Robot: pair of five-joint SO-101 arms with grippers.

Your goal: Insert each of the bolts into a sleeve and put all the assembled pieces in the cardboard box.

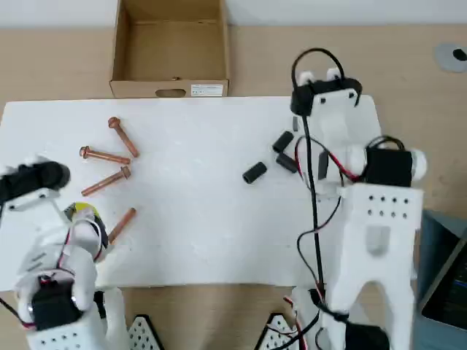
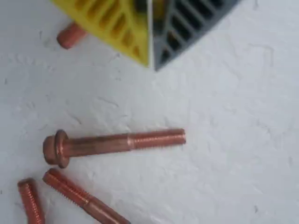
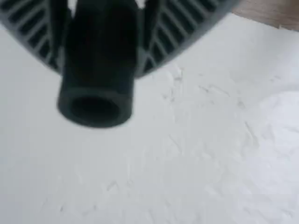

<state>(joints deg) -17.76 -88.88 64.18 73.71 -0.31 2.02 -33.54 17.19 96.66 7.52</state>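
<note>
While the right gripper point(image 3: 99, 58) pinches a black sleeve point(image 3: 96, 93) between its grey fingers, the sleeve's open bore facing the wrist camera above the white sheet point(image 3: 201, 154), the left gripper point(image 2: 150, 56) has its yellow and grey fingertips pressed together tip to tip. A near bolt point(image 1: 122, 224) lies on the sheet at the near left, one end reaching under the yellow finger point(image 2: 107, 23). Farther out on the left part of the sheet lie three more copper bolts, all apart from one another: a slanted bolt point(image 1: 106, 181), a middle bolt point(image 1: 104, 155) and a far bolt point(image 1: 122, 136). Right of centre, a leftmost sleeve point(image 1: 254, 173) lies alone, with a sleeve pair point(image 1: 282, 141) close together just beside the right arm point(image 1: 376, 219). The cardboard box point(image 1: 169, 89) stands open on the wooden table point(image 1: 58, 65), just past the sheet's far edge, left of centre.
</note>
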